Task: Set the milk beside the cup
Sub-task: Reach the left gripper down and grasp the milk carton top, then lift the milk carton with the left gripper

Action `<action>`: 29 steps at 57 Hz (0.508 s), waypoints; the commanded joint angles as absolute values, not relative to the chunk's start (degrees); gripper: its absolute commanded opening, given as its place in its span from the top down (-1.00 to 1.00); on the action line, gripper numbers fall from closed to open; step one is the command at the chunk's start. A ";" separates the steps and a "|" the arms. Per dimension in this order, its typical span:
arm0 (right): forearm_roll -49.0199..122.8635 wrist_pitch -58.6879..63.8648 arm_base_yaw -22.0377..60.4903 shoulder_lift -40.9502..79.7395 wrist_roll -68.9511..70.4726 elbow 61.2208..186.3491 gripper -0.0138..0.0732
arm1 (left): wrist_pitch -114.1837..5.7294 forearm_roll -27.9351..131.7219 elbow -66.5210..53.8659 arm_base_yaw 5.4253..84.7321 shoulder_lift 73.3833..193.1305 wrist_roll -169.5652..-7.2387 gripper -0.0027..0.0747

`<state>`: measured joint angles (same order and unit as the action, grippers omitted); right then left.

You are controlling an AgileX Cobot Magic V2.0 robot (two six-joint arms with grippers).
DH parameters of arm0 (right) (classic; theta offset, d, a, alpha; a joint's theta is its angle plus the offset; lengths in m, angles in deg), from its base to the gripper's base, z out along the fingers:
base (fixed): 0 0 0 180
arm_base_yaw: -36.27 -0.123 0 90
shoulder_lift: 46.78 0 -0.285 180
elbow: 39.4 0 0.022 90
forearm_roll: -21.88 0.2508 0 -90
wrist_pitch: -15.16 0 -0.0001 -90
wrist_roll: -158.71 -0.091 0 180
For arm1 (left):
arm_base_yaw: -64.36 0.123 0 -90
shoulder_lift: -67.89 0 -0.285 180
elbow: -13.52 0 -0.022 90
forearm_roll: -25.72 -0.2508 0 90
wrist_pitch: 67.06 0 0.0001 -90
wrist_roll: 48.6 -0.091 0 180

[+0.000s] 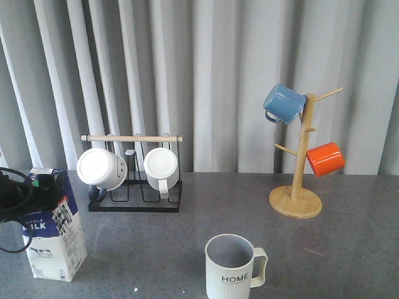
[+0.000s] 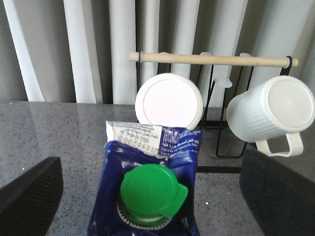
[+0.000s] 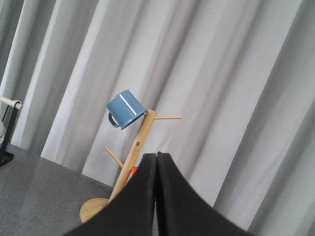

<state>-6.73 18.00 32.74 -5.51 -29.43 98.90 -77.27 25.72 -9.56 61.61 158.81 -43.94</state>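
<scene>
My left gripper [image 2: 147, 196] is spread wide either side of the milk [image 1: 53, 227], near left on the table, touching nothing. My right gripper [image 3: 156, 196] is closed, empty. The cup [image 1: 232, 268] stands near centre.

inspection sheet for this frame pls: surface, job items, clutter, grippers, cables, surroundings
Surface: grey speckled table, no spills seen.
Job's things: milk upright, front left; cup upright, front centre, well apart.
Clutter: black rack with two white mugs; wooden mug tree with blue mug and orange mug.
Grippers: left gripper open, straddling the milk's top; right gripper shut, empty.
Cables: black cable loops by the milk.
Surroundings: grey curtain.
</scene>
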 commanded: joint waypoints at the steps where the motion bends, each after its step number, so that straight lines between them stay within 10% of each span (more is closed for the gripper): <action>1: -7.06 21.69 33.15 -5.28 -29.63 100.66 0.70 | -79.75 26.13 -7.51 61.98 158.29 -43.42 -0.92; 19: -7.06 21.69 33.15 -5.28 -29.63 100.66 0.70 | -79.61 26.18 -7.51 61.98 162.49 -42.83 -0.83; 29: -7.06 21.69 33.15 -5.28 -29.63 100.66 0.70 | -79.90 26.86 -7.51 61.98 163.59 -42.83 -0.32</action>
